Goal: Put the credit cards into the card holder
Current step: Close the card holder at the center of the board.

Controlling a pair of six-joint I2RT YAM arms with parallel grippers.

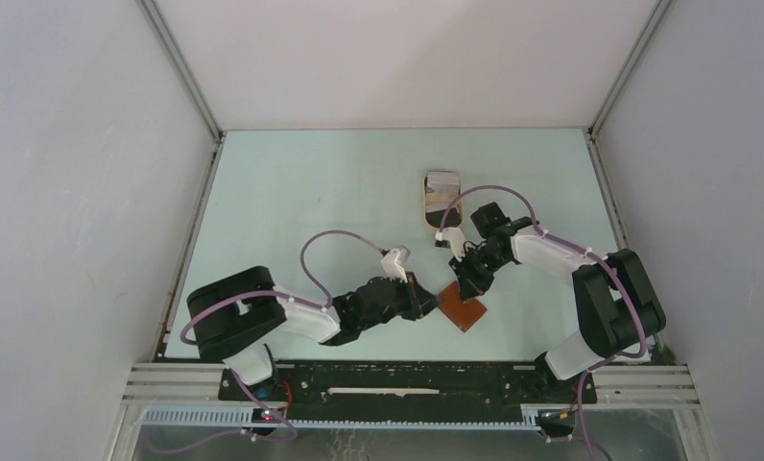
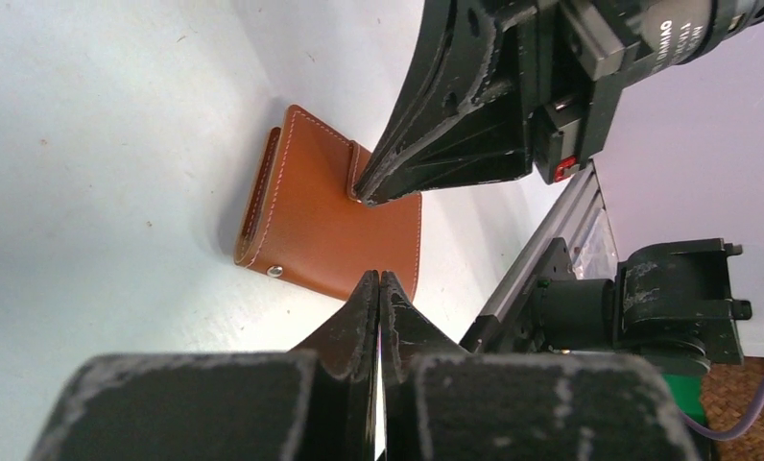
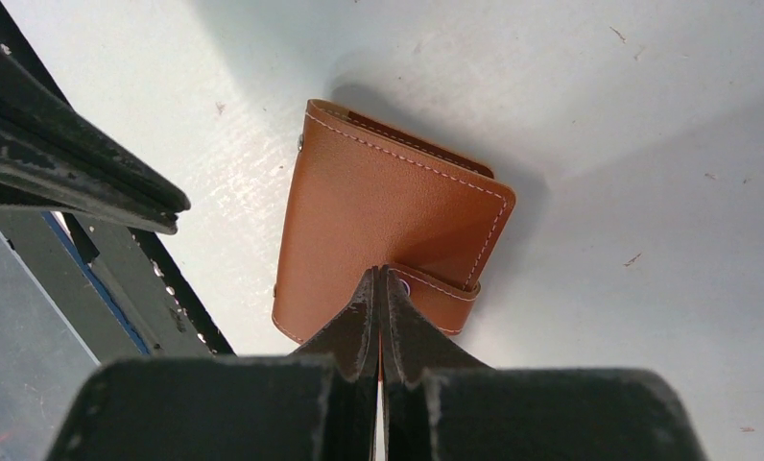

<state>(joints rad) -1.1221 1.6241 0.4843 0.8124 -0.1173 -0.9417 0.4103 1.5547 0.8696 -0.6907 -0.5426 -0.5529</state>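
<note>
Right wrist: closed right hand (image 3: pixel 379 276), seemingly on card holder (image 3: pixel 388 206) strap (image 3: pixel 445 293).

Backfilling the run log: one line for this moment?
left tool: shut, at card holder edge | right tool: shut, at its strap | cards: in tray

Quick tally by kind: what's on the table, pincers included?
card holder: 1
tray: 1
card stack in the tray: 1 (cards within it can't be counted)
pincers: 2 (left pincer, right pincer)
Total: 5
</note>
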